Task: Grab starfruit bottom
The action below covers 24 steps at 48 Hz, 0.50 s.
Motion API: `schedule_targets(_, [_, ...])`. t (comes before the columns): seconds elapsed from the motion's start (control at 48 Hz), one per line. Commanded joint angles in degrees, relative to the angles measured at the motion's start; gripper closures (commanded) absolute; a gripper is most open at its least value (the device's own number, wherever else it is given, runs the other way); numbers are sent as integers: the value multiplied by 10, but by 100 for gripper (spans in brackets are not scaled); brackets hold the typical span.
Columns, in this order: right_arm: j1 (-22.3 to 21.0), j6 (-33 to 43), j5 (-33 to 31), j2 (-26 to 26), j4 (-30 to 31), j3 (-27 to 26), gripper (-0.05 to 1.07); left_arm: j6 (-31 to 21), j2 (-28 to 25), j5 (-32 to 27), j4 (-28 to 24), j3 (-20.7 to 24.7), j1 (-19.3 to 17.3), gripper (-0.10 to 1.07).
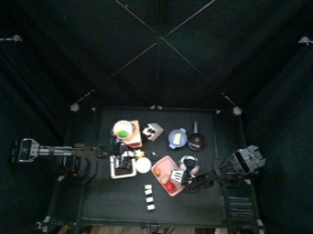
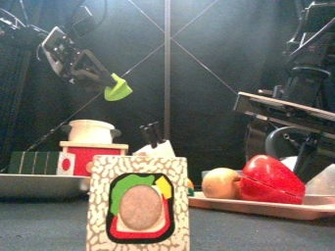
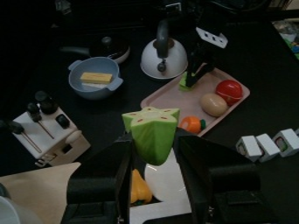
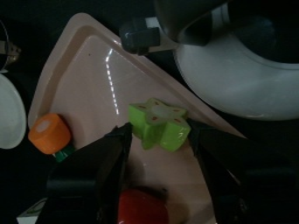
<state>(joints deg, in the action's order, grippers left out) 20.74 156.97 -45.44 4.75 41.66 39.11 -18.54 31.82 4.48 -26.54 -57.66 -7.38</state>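
The starfruit (image 4: 160, 125), a small yellow-green star-shaped toy, lies on the pink tray (image 4: 93, 70). My right gripper (image 4: 160, 144) is open just above it, with one jaw close on each side; I cannot tell whether they touch it. In the top view the right gripper (image 1: 188, 168) is over the tray (image 1: 167, 174). My left gripper (image 3: 152, 149) is shut on a larger green star-shaped piece (image 3: 152, 131) and holds it high above the table, as the front view (image 2: 118, 90) shows.
On the tray lie a red pepper (image 3: 229, 88), a beige round fruit (image 3: 214, 104) and a carrot piece (image 4: 49, 134). A kettle (image 3: 163, 59) stands beside the tray and a blue bowl (image 3: 96, 77) further off. A picture box (image 2: 137, 206) stands at the front.
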Motion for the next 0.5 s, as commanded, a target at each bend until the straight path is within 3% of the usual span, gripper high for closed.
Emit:
schedule_targets(0.0, [1,0,-2,-16,2,-6,25,1,1,5,-1,7,-1,38])
schedule_targets(0.167, [1,0,-1,-15,2,-6,36,1,1,5,0,8,-1,38])
schedule_targets(0.479, [7,-14,8,-36,47,-12,38,1,1,5,1,5,0,38])
